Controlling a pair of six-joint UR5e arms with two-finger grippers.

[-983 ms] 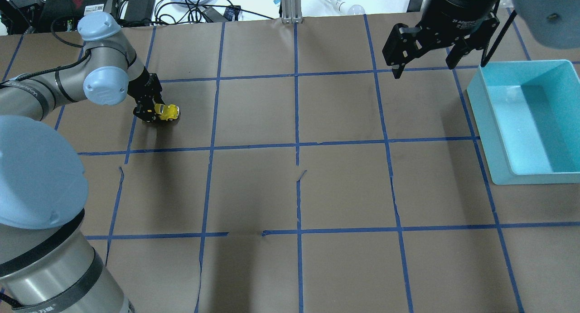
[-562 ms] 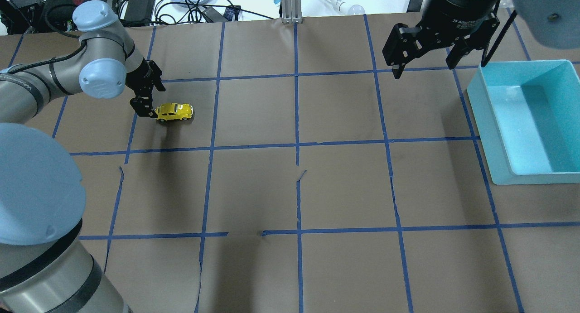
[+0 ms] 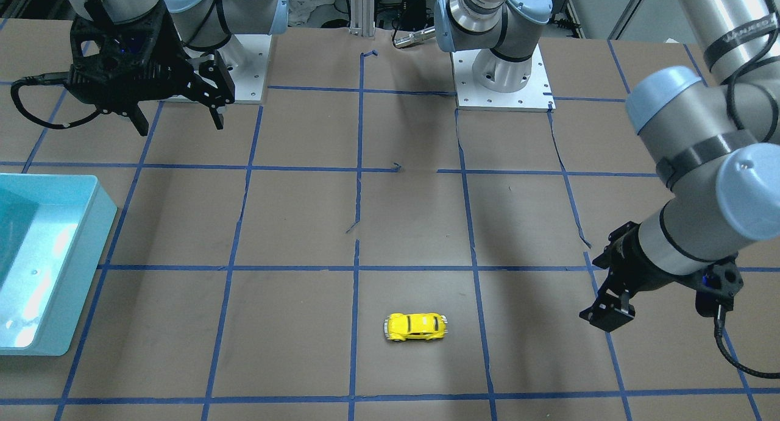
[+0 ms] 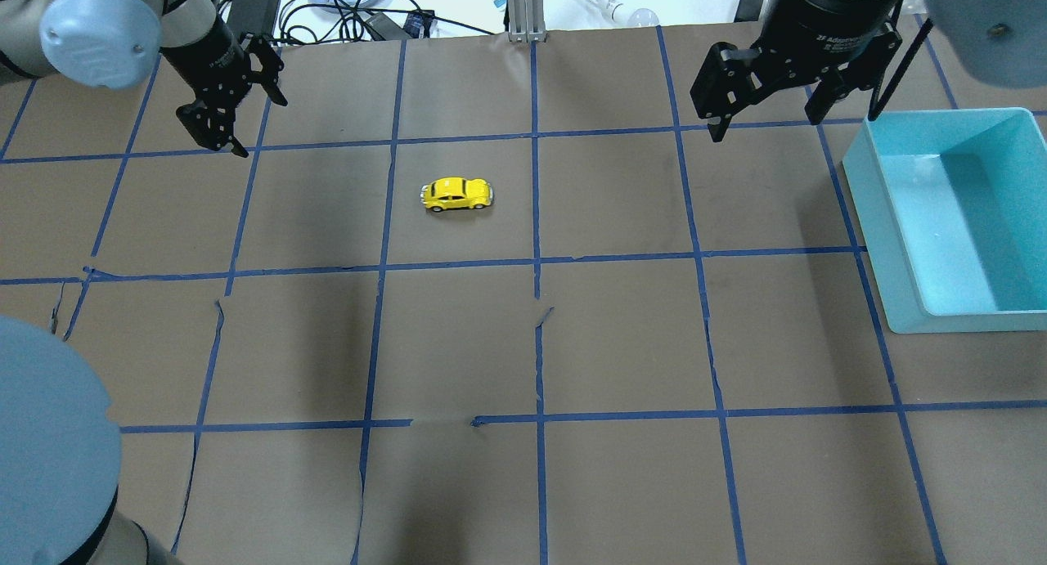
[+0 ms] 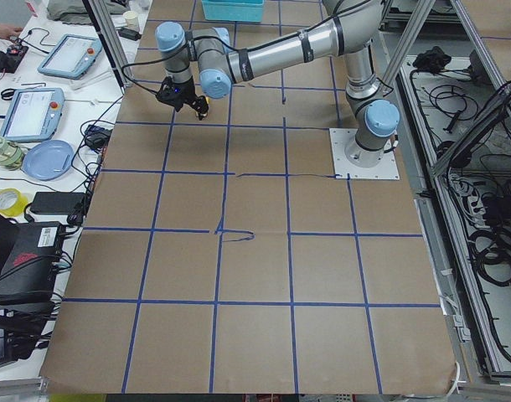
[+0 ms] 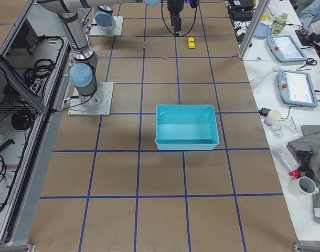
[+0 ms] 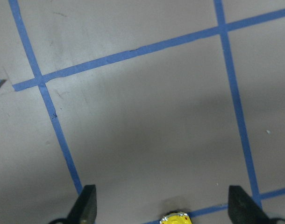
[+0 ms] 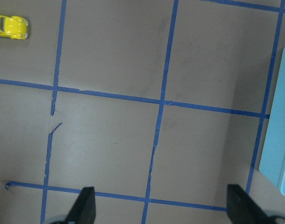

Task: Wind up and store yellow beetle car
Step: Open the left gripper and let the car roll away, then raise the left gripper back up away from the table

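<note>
The yellow beetle car (image 4: 457, 195) stands alone on its wheels on the brown paper, just left of the table's middle line. It also shows in the front view (image 3: 415, 327), at the lower edge of the left wrist view (image 7: 175, 219) and in the top left corner of the right wrist view (image 8: 10, 26). My left gripper (image 4: 260, 127) is open and empty, raised, well to the left of the car and farther back. My right gripper (image 4: 769, 127) is open and empty, raised near the far right, beside the bin.
A turquoise bin (image 4: 900, 221) stands on the right of the table; it also shows in the front view (image 3: 79, 256). Blue tape lines cross the brown paper. Cables and devices lie beyond the far edge.
My left gripper has let go of the car, risen and drawn back to the far left. The car has rolled right, away from it. The right arm has not moved.
</note>
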